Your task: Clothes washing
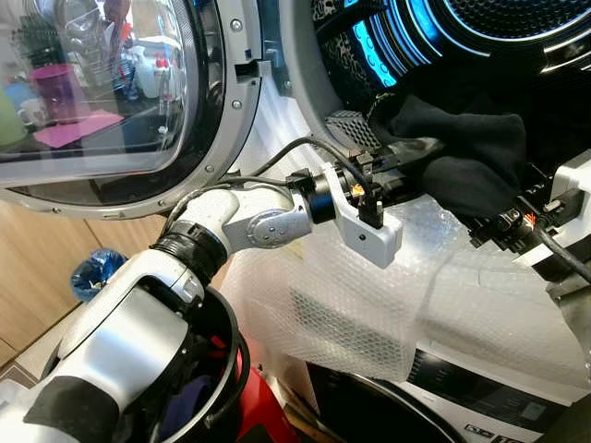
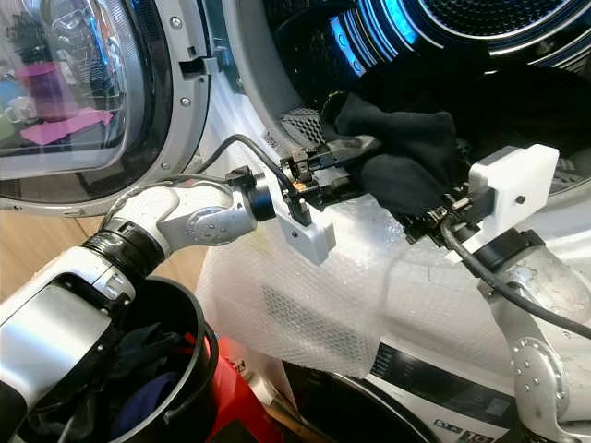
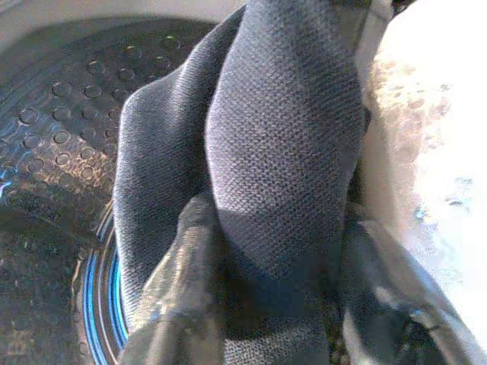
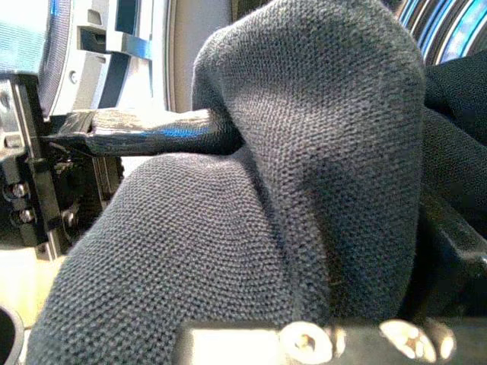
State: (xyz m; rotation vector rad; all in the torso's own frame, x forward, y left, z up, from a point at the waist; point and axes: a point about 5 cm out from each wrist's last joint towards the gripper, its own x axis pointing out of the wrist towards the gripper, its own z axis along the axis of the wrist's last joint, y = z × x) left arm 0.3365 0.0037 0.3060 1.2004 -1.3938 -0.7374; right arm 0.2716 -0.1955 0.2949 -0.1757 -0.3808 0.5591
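A dark knitted garment (image 1: 466,152) lies bunched at the lower lip of the washing machine's open drum (image 1: 480,37), which glows blue inside. My left gripper (image 1: 427,155) reaches in from the left and is shut on the garment; in the left wrist view its two fingers (image 3: 190,251) press the cloth (image 3: 281,152) from both sides. My right gripper (image 2: 423,220) comes from the right and is open at the lower right of the same garment (image 2: 406,152). In the right wrist view the cloth (image 4: 304,152) sits close up, with the left finger (image 4: 152,125) poking into it.
The round glass door (image 1: 92,92) stands swung open to the left. Bubble wrap (image 1: 369,295) drapes over the machine's front below the drum. A black basket (image 2: 180,314) with dark clothes stands low on the left beside something red (image 2: 231,397). A blue bag (image 1: 92,272) lies on the floor.
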